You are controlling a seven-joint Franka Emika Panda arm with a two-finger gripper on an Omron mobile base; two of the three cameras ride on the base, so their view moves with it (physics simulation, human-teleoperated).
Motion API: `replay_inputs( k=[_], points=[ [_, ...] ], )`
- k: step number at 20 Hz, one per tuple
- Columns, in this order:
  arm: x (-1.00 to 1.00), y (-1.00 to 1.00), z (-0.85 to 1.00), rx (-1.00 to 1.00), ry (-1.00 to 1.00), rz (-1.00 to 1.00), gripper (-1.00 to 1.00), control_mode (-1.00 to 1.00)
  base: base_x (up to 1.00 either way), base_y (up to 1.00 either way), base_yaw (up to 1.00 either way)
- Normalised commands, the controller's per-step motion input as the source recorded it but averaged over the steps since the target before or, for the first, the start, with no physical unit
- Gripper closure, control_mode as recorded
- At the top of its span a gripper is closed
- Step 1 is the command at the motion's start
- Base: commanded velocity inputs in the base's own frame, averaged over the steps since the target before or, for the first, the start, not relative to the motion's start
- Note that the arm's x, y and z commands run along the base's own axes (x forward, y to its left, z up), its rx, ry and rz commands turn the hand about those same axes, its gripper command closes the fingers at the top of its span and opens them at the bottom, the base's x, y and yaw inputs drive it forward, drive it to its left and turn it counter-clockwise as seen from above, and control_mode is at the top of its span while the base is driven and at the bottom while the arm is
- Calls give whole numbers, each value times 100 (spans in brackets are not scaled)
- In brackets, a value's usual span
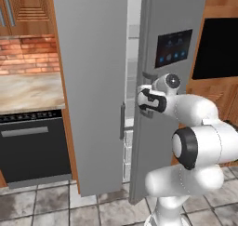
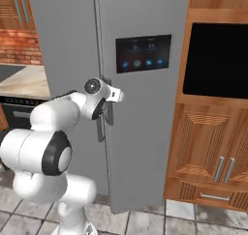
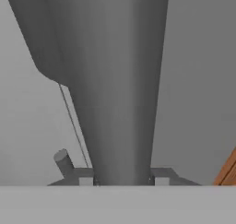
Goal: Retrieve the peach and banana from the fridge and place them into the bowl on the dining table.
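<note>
The grey fridge (image 1: 93, 81) (image 2: 140, 132) stands straight ahead with its two doors a narrow gap apart, and pale shelves and drawers (image 1: 127, 150) show in the gap. My gripper (image 1: 145, 102) (image 2: 110, 102) (image 3: 123, 179) is at the right door's vertical bar handle (image 3: 120, 80). It is shut on that handle, which runs up between the fingertips (image 3: 85, 179) in the hand view. The peach, the banana, the bowl and the dining table are out of view.
A black oven (image 1: 216, 48) (image 2: 218, 60) sits in wooden cabinets (image 2: 213, 152) right of the fridge. On the left are a stone counter (image 1: 28, 92) and a black dishwasher (image 1: 32, 146). The right door carries a dark touch panel (image 2: 143, 52). The left door's handle (image 1: 122, 120) is close by.
</note>
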Motion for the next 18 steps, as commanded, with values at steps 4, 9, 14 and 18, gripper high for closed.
replay_inputs(
  k=[4, 9, 14, 18],
  points=[
    [-100, -74, 35, 0, 4, 0, 100, -100, 0, 0, 0],
    [-100, -91, 24, 3, 1, 0, 100, -100, 0, 0, 0],
    [-99, -82, 19, 2, 4, 0, 100, -100, 0, 0, 0],
    [-82, -63, 11, 0, 0, 0, -100, -100, 0, 0, 0]
  ],
)
